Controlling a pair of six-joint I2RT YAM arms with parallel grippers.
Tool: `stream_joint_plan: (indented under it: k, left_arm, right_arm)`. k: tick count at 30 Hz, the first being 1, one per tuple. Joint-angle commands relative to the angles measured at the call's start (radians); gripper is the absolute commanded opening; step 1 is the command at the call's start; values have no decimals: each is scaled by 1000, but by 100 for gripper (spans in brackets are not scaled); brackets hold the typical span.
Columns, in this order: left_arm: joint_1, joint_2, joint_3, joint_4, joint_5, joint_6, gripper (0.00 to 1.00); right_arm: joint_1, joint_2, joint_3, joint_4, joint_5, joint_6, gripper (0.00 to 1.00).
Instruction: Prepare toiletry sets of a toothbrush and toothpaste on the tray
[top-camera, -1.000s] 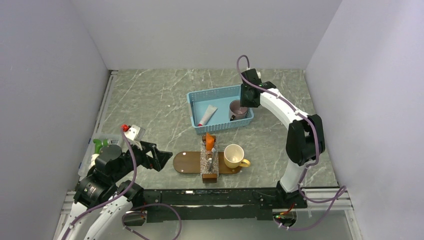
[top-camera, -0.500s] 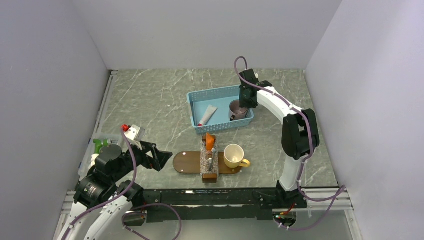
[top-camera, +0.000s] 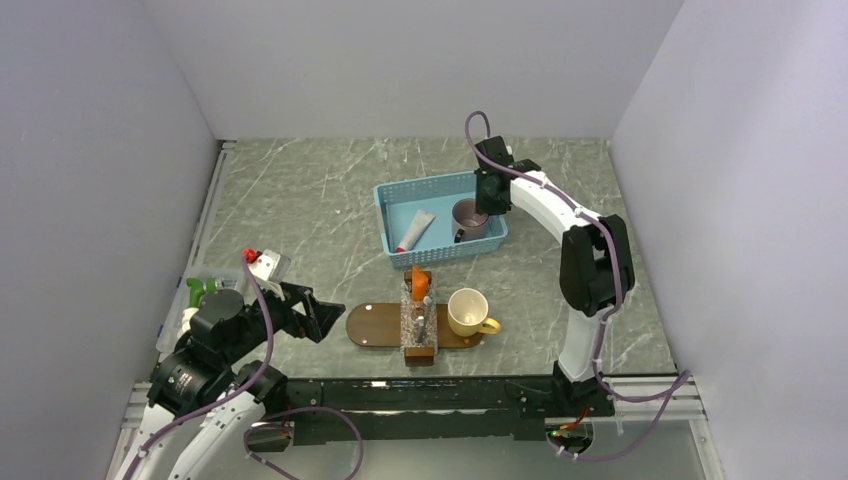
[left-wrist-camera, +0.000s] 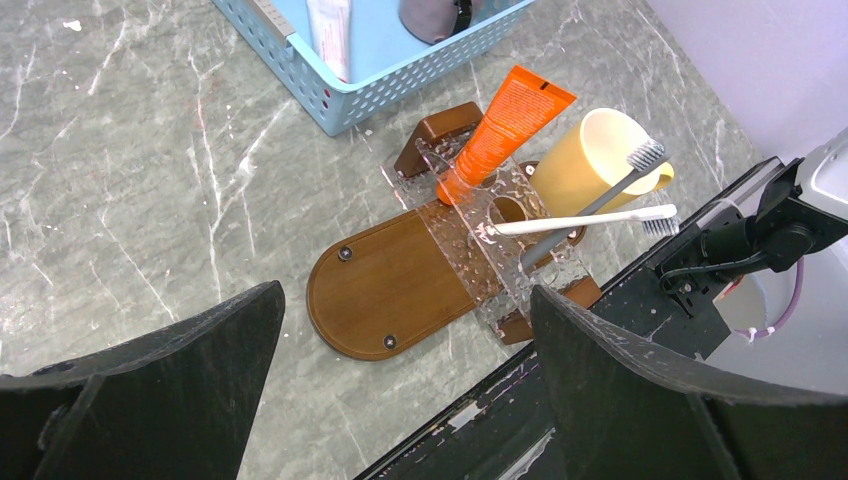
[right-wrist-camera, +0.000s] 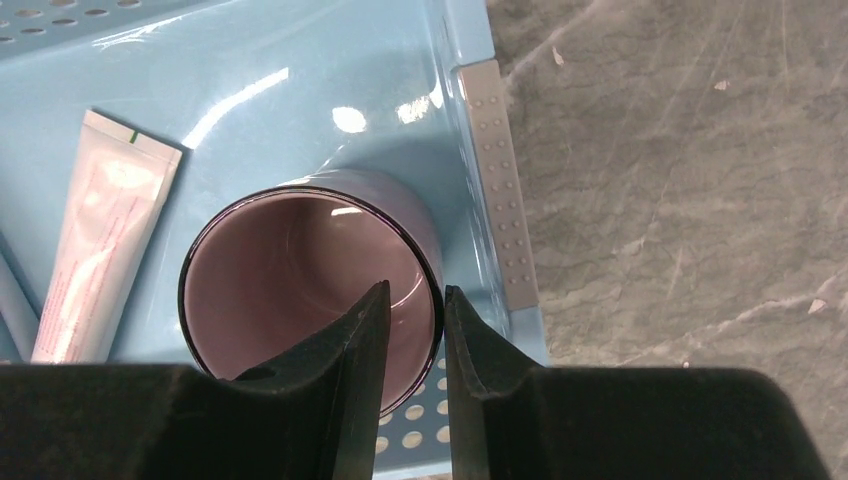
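The dark-brown oval tray (top-camera: 372, 325) lies near the front edge and shows in the left wrist view (left-wrist-camera: 390, 290). A clear glass holder (left-wrist-camera: 480, 240) lies across it. The orange toothpaste (left-wrist-camera: 500, 125) leans in the holder. A white toothbrush (left-wrist-camera: 580, 218) lies on the holder. A grey toothbrush (left-wrist-camera: 600, 195) stands in the holder, and a yellow cup (left-wrist-camera: 590, 150) is on the tray's right end. My left gripper (top-camera: 318, 318) is open and empty, left of the tray. My right gripper (right-wrist-camera: 415, 300) is closing on the rim of a purple cup (right-wrist-camera: 290, 270) in the basket, one finger inside and one outside.
The light-blue mesh basket (top-camera: 400, 200) stands behind the tray and also holds a white tube (top-camera: 415, 231). A green spray bottle (top-camera: 200, 290) stands at the table's left edge. Grey walls close in the table on three sides.
My right gripper has moved a little to the left over the basket, and the purple cup has shifted left with it. The left arm has not moved.
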Motion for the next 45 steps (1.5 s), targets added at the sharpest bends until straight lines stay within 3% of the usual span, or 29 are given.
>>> stream_joint_plan:
  k: [1,10,20,32,45]
  left_arm:
    - [5,5,-4,25,-9,-5,99]
    - [6,4,-3,24,-12,-6,99]
    - [6,9,-3,24,-11,-5,99]
    - [6,46,43,19,-142,-3,99]
    - [6,399,383,-21,-181,12,99]
  right_arm:
    - [11,36,61,-4,-12,-3,28]
    - [12,103,126,-46,2,-23,25]
    - [9,104,145,-50,-5,-27,0]
    - [10,34,229,-62,11,-25,0]
    - [55,-156,252,-85,74,-59,0]
